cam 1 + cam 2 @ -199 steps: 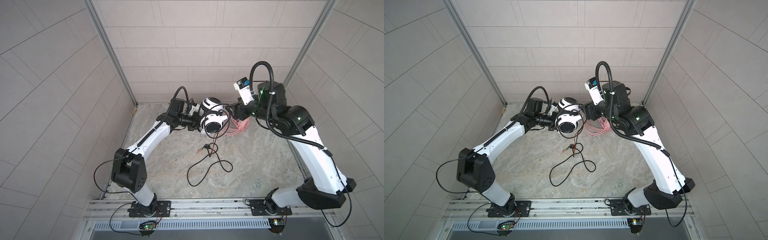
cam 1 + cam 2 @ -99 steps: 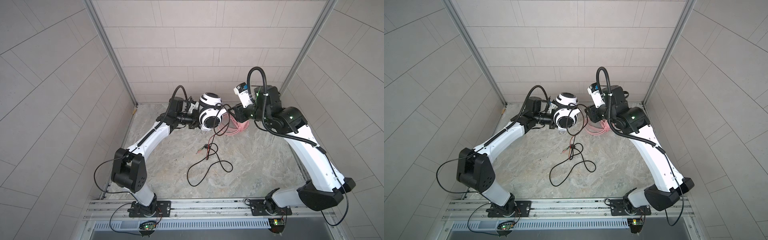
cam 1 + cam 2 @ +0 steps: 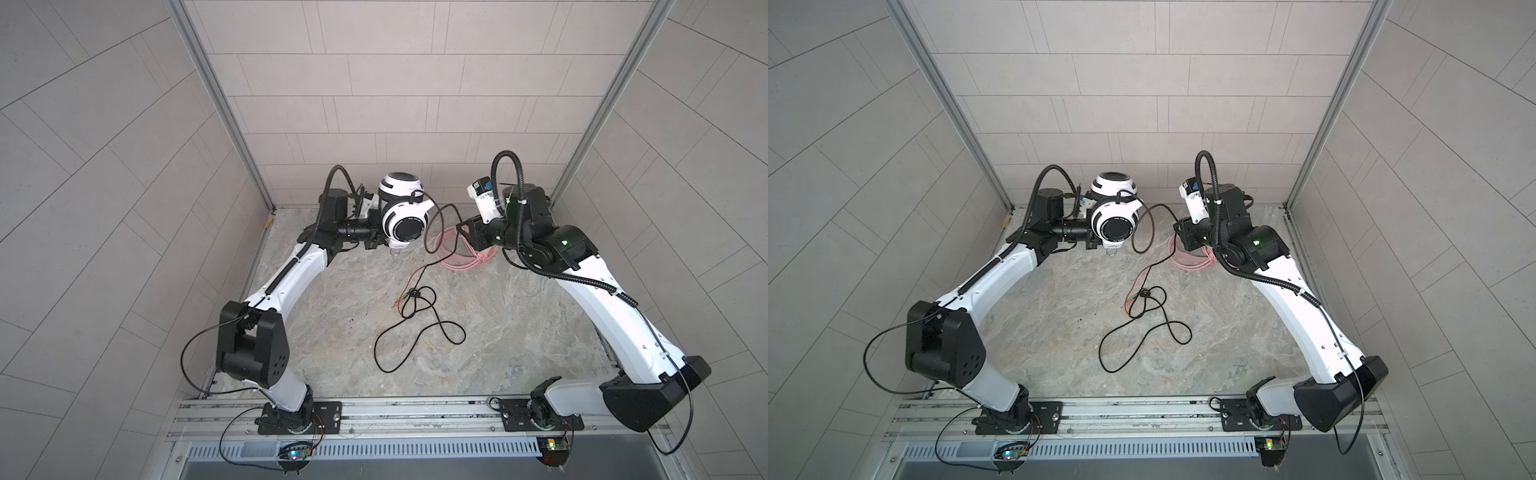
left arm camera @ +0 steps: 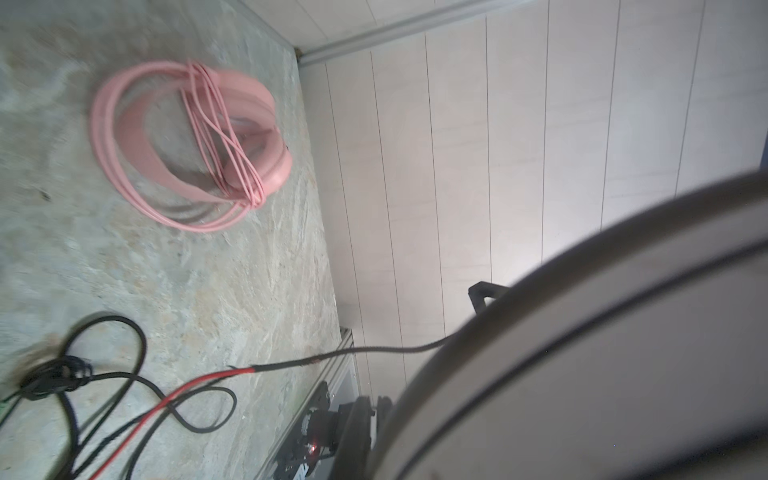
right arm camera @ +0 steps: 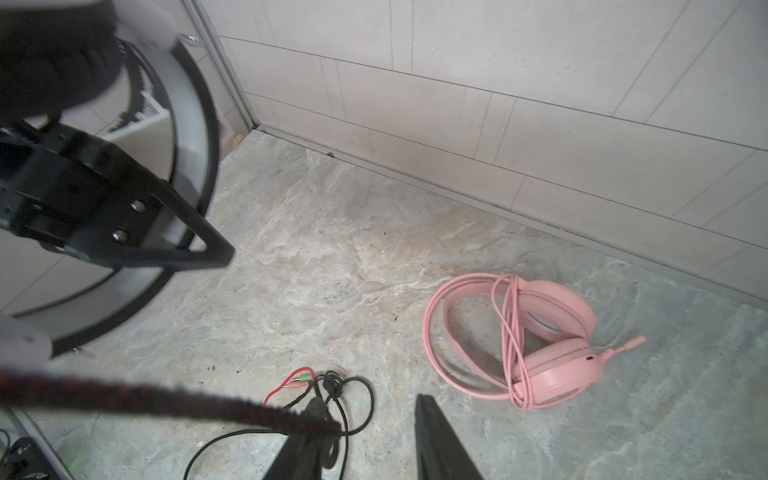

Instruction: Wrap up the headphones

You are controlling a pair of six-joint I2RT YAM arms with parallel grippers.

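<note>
While the left fingers (image 3: 372, 242) clench the white-and-black headset (image 3: 405, 222) aloft near the back wall (image 3: 415, 104), its black cable (image 3: 419, 328) trails down into loose loops on the worktop (image 3: 332, 332). The right fingers (image 5: 440, 440) stand apart, the cable lying against one. The pink headset (image 5: 557, 365), wound in its own cable, lies by that wall.

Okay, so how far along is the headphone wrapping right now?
Done: the pink headset lies on the table with its cable coiled around it. In hand: the left gripper holds the white-and-black headset up, and its black cable runs over to the right gripper, whose jaws stand apart with the cable against one finger. Left: most of that cable lies loose on the table, waiting to be wound.
</note>
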